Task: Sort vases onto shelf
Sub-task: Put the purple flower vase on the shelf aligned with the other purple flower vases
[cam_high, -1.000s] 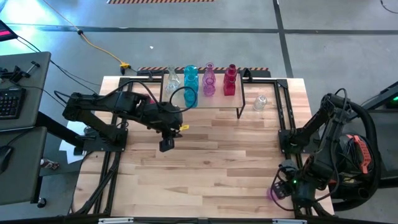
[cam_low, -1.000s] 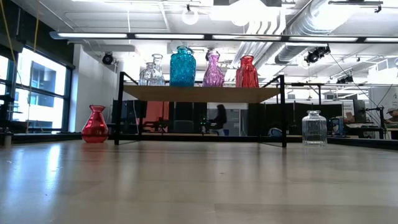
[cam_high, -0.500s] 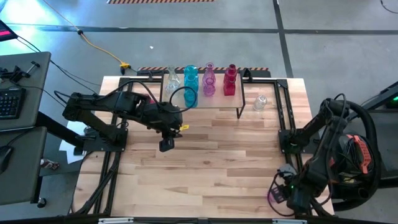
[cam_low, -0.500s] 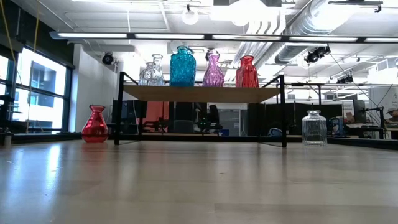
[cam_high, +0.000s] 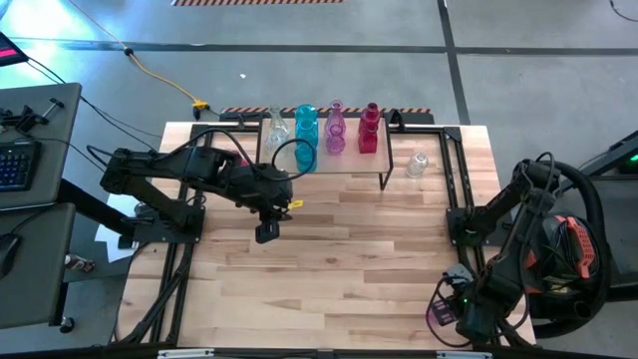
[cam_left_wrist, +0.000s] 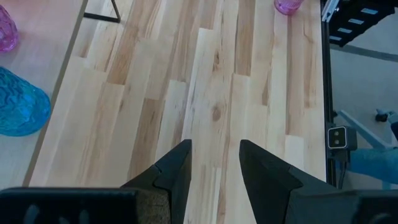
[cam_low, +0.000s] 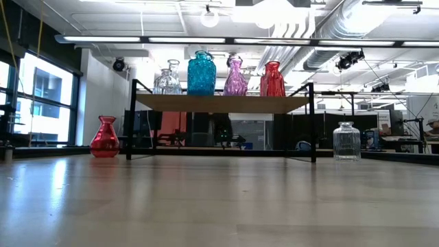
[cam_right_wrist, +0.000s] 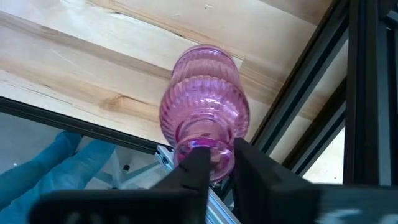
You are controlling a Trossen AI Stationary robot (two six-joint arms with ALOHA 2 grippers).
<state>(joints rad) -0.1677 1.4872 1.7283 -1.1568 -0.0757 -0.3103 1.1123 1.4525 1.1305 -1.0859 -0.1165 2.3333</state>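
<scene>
- The right gripper [cam_right_wrist: 214, 163] is at the table's [cam_high: 329, 259] near right corner, on the pink vase [cam_right_wrist: 202, 112] standing there at the edge, beside the black frame rail.
- In the right wrist view its jaws sit on either side of the vase's rim, close together; they look clamped on the neck or nearly so, though I cannot tell how firm the grip is.
- The relation that counts: the vase's long axis runs straight away from the jaws, mouth toward the gripper and belly beyond. It stands upright, so the gripper comes at it from above, and the next move looks like a straight lift.
- The vase is translucent pink-purple glass, ribbed all round, with a bulging body narrowing to a short neck and a thicker lip. I judge it smooth and slippery, so a hold on the neck alone could let it swing.
- The shelf [cam_high: 329, 160] lies far across the table from this corner, toward the far edge. It carries a clear, a teal, a pink and a red vase in a row.
- A red vase [cam_low: 105, 137] stands on the table left of the shelf, and a clear jar [cam_low: 346, 141] to its right.
- The left gripper [cam_high: 266, 231] waits over the table's middle, near the shelf, jaws apart and empty. It is well away from the pink vase, so the right arm is nearer.
</scene>
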